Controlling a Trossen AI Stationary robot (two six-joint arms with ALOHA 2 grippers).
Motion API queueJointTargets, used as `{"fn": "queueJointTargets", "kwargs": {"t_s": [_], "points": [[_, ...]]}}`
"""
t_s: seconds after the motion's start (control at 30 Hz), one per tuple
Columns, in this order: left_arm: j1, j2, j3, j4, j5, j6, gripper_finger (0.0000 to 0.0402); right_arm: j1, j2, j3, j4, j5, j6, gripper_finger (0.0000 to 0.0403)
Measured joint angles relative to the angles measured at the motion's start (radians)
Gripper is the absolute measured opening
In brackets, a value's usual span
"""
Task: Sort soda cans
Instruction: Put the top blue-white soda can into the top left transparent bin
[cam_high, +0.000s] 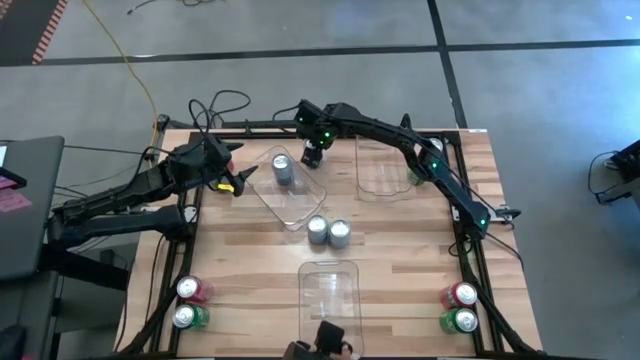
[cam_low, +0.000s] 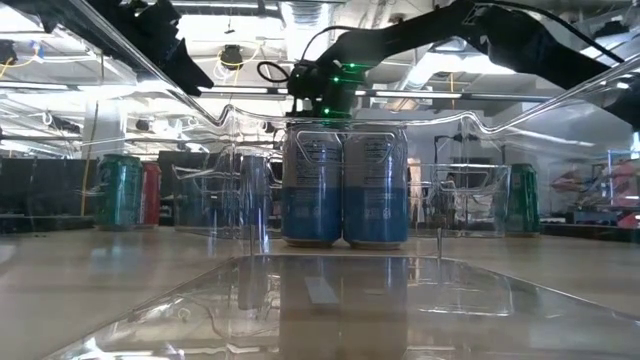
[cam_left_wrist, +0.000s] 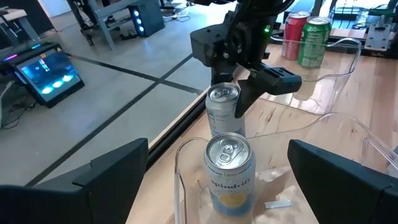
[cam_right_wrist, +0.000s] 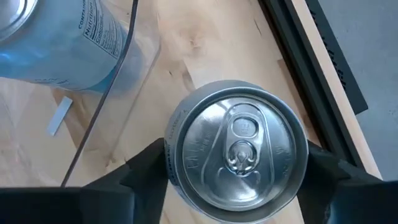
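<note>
right wrist view | silver-blue can (cam_right_wrist: 236, 150) upright between right pincer (cam_right_wrist: 236, 171) fingers (touching both sides), clamped

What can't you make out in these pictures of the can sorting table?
- The can at the right gripper: in the high view the gripper covers it, and the right wrist view shows only its top.
- The green can beside the far right bin: in the high view the right arm covers most of it.
- Low view: the two silver-blue cans block whatever stands behind them.
</note>
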Motion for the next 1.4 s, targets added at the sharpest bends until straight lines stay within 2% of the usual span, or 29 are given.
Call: {"fn": "queueJointTargets", "kwargs": {"t_s": [0.17,0.27,0.5,0.7,0.97,1.4], "points": [[0.0,0.0,0.0,-0.019,0.0,0.0,0.0382,0.018,-0.014,0.019,-0.064,0.004,-0.002,0.0265],[0.0,0.0,0.0,-0.039,-0.011,0.0,0.0382,0.049,-0.065,0.015,-0.058,0.011,-0.004,0.0265],[0.0,-0.003,0.0,-0.044,-0.021,-0.009,0.0382,0.154,-0.199,0.02,-0.059,0.139,-0.012,0.0265],[0.0,-0.002,0.0,-0.107,-0.034,-0.001,0.0362,0.241,-0.259,0.021,-0.008,0.145,0.022,0.0265],[0.0,-0.005,0.0,-0.124,-0.035,-0.035,0.0335,0.331,-0.21,0.018,0.065,0.139,0.013,0.0265],[0.0,-0.093,0.001,-0.147,-0.037,-0.053,0.0333,0.328,-0.103,0.019,0.226,0.081,-0.024,0.0265]]}}
